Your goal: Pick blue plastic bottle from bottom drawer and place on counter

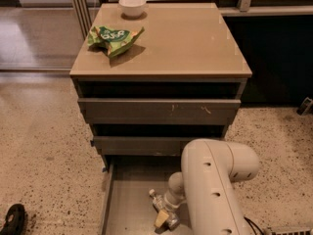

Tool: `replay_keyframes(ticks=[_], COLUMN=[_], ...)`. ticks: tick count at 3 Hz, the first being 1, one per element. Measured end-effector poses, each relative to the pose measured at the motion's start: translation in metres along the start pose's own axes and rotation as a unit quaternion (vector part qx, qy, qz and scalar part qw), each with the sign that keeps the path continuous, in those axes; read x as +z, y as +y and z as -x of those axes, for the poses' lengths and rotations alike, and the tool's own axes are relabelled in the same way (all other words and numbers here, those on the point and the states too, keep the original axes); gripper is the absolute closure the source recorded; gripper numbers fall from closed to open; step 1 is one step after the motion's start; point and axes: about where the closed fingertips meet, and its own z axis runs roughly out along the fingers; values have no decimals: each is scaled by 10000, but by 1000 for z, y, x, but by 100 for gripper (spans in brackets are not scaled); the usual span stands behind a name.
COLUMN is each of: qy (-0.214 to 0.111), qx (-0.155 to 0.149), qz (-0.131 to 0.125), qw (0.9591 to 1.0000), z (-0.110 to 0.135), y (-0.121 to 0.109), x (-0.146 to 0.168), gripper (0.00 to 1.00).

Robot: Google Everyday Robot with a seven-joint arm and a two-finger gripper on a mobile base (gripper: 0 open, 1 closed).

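Currently, the grey cabinet [159, 111] stands on a speckled floor [44, 146], with its tan tabletop [186, 43] tilted toward the camera. The white arm [215, 190] reaches from the lower right edge down into the bottom drawer [124, 204], which is pulled out beneath two drawers [146, 110] with long grey fronts. A green snack bag [115, 38] lies on the left side of the tabletop. A small white bowl [132, 6] sits behind it at the rear edge, apart from it. The tool [165, 218] is low inside the bottom drawer, close to its floor; whether its fingers are apart, together or clamped cannot be told. The bottle [155, 197] lies in that drawer, right at the tool, partly hidden.
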Motion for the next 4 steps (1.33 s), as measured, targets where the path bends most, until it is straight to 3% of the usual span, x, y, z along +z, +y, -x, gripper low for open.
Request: replay_keyframes(ticks=[3,4], qy=[-1,-424], qx=[0,-54], qz=[1,214], qw=[10000,9989], z=[0,5], y=[0,0], x=[0,-12], gripper=[89,100])
